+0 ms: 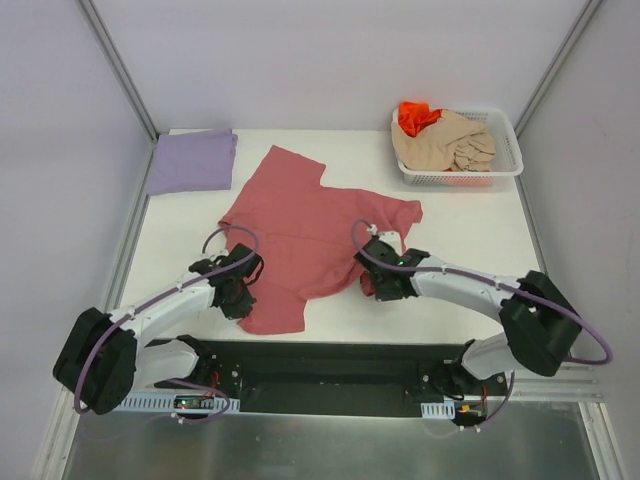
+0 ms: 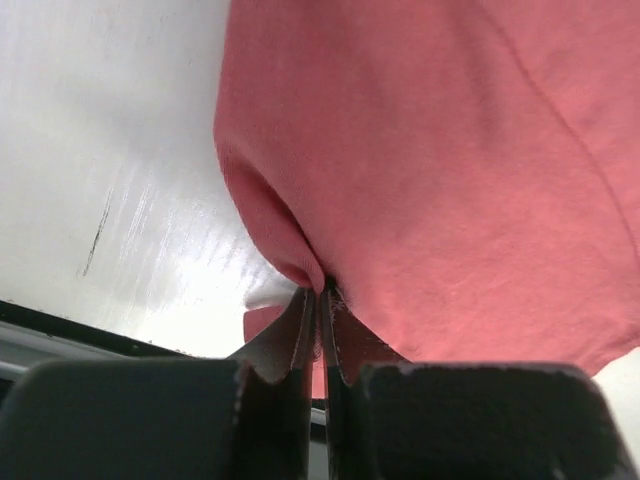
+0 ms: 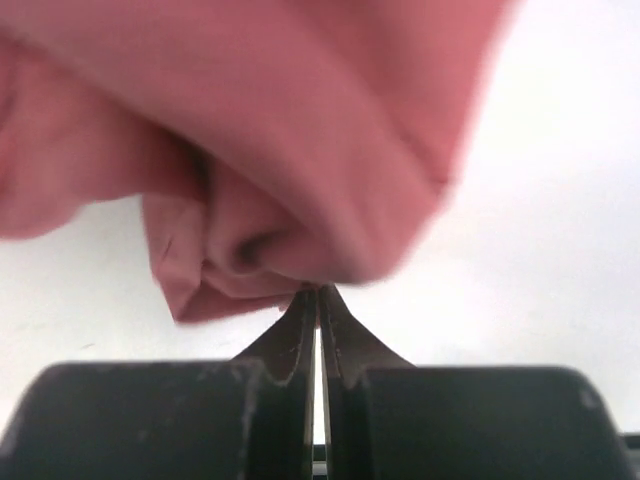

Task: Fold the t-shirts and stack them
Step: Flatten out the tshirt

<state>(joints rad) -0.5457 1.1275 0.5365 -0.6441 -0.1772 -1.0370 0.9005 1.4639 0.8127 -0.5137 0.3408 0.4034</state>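
Top external view shows a dusty rose-red cloth t-shirt [image 1: 310, 225] lying spread out and a little crumpled in the middle of the white table [image 1: 470, 240]. The left gripper [image 1: 238, 292] is at the shirt's near left edge and the right gripper [image 1: 380, 283] at its near right edge. In the left wrist view the two fingers are pressed together with a pinch of the red hem between them. In the right wrist view the fingers are also closed tight on a bunched fold of the same shirt. A folded lavender-purple t-shirt [image 1: 192, 160] lies at the far left corner. At the far right stands a white plastic mesh basket [image 1: 508, 150], with a beige t-shirt [image 1: 445, 145] and a bright orange t-shirt [image 1: 414, 114] inside.
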